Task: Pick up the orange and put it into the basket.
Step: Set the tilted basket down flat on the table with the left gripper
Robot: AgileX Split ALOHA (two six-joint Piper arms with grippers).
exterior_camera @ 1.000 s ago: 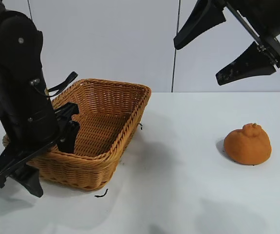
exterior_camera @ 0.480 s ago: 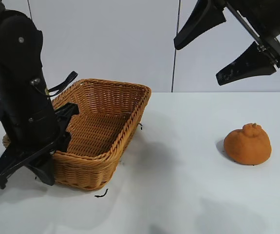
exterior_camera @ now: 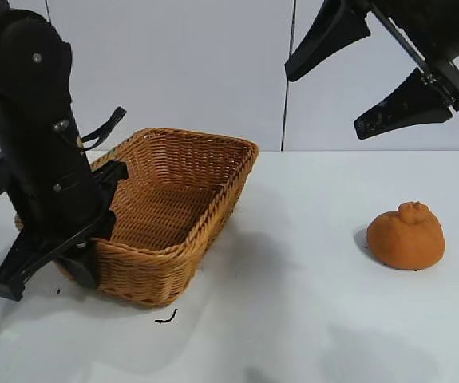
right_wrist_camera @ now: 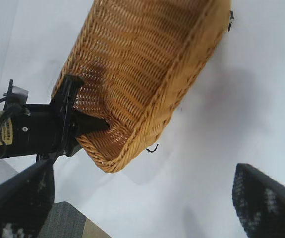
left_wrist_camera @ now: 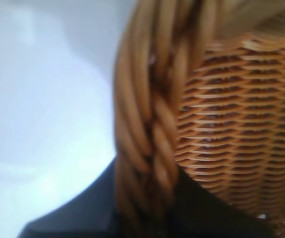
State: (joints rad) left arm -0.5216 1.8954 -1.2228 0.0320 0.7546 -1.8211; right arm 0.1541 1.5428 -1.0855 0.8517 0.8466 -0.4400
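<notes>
the orange [exterior_camera: 405,236] is a dull, matte orange lump, dome-shaped and uneven, with a small knobbly bump on its crown. it sits on the white bench [exterior_camera: 309,319], well apart from the basket [exterior_camera: 183,191] and to the right of it in the exterior view, with bare bench between the two.

the basket is a rectangular wicker one, tan-brown, with sloping woven sides and a thick braided rim. it looks tipped, its near-left corner raised off the bench.

the left end effector [exterior_camera: 57,255] is at that near-left corner of the basket, pointing steeply down. its fingers are clamped on the braided rim, one finger inside the basket and one outside; the left wrist view shows the braid running close between them. a small dark scrap [exterior_camera: 165,317] lies on the bench just in front of the basket.

the right end effector [exterior_camera: 369,76] hangs high above the bench, to the right of the basket and up and to the left of the orange, clear of it. its two fingers stand wide apart and hold nothing. the orange lies far from the left end effector, on the other side of the basket.
</notes>
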